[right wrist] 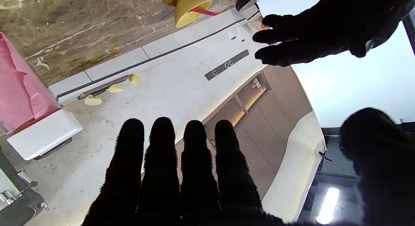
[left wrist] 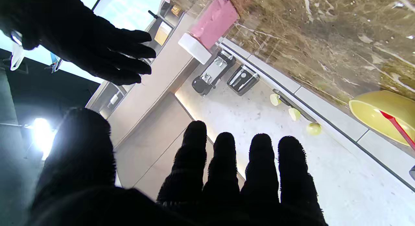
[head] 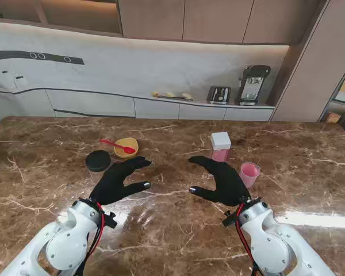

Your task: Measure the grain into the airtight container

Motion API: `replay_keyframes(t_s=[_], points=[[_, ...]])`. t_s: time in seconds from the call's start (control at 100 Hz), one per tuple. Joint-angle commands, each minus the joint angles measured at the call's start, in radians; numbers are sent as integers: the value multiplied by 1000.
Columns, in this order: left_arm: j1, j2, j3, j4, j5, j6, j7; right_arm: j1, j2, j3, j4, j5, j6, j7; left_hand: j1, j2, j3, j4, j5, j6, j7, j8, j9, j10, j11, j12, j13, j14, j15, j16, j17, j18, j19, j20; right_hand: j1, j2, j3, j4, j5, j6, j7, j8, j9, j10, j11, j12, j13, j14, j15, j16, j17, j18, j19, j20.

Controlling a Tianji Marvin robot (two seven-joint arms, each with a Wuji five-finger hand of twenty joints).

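Note:
A yellow bowl (head: pixel 126 148) with a red spoon (head: pixel 116 144) in it sits left of centre; the left wrist view shows the bowl (left wrist: pixel 379 111) and spoon (left wrist: pixel 397 128) too. Beside it lies a round black lid (head: pixel 98 161). A tall pink container with a white lid (head: pixel 220 146) stands right of centre, seen also as the container (right wrist: pixel 19 89) in the right wrist view. A pink cup (head: pixel 249 173) stands by my right hand (head: pixel 223 179). My left hand (head: pixel 119 180) hovers near the black lid. Both black-gloved hands are open, fingers spread, holding nothing.
The brown marble table (head: pixel 172 230) stretches wide around both hands. Behind it runs a white counter (head: pixel 132 103) with a toaster (head: pixel 219 95), a coffee machine (head: pixel 252 85) and some yellow fruit (head: pixel 171 95).

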Motion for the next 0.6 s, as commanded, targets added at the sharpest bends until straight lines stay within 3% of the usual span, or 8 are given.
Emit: replay_keyframes(t_s=[0.0,0.38,0.59], points=[[1,2,7,-3,6,5,-8,-5,0,1,3,-3,-1,7,-35,44,-33,25,16,3,-16,-9,-28,-6,-24,-13,-1,-7,-7,1,-11,-27,-17,-1,-10,12,-13,31,0,-10,3,-8,-21,-7,-16,-18,-21,-39,-17,-23,-12,-30,-18,-25],[-13,10,-11,-15,28,-1,-35,6,-1,-2,0,-28,15,-13,-23,29,-32,27,17,1,-17,-5,-23,-7,-25,-10,1,-11,-7,1,-13,-23,-17,0,9,8,-17,33,8,-15,13,-11,-14,-5,-15,-13,-18,-31,-14,-20,-9,-19,-15,-18],[-53,25,-78,-18,41,16,-123,26,1,-10,15,-43,18,-14,6,-5,-30,26,9,-31,-17,-3,-22,-30,-26,-11,4,-45,-15,-5,-18,-5,-24,-3,17,6,-17,34,9,-15,16,-12,-11,-8,-15,-11,-20,-34,-16,-20,-10,-18,-15,-14]])
